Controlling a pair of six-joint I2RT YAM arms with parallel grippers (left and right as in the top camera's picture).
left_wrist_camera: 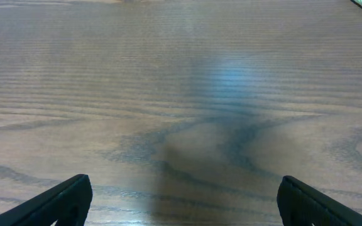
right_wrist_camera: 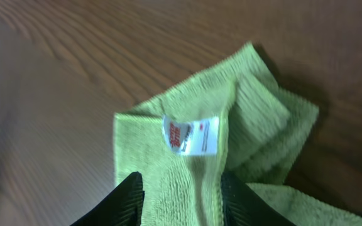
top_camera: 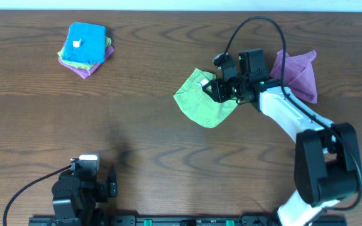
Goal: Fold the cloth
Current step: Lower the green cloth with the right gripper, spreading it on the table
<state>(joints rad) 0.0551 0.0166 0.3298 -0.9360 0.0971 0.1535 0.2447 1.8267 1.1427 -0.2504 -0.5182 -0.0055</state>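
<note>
Blue is the folded cloth [top_camera: 87, 43] at the far left of the desk [top_camera: 137, 113]. It sits on top of a small pile and has no part in this job. The left tool [left_wrist_camera: 184, 181] is low down on that side. Its two fingers are spread wide with only bare wood between them, and it is well apart from the work.

Near the middle lies the cloth [top_camera: 200, 103], light green and rumpled, with one corner flipped over itself. Its white tag [right_wrist_camera: 191, 134] faces up on that flipped part. The right tool [right_wrist_camera: 181, 179] is right over the cloth's right side. Its fingers stand on either side of a strip of green, with the tag just ahead of them. They are about half way in. I cannot tell if they are pinching the strip or just standing around it.

Most of the cloth spreads out to the left of this tool, so I think the fold should go that way. The right arm is much the nearer one. A purple cloth [top_camera: 297, 72] lies just behind it, at the far right.
</note>
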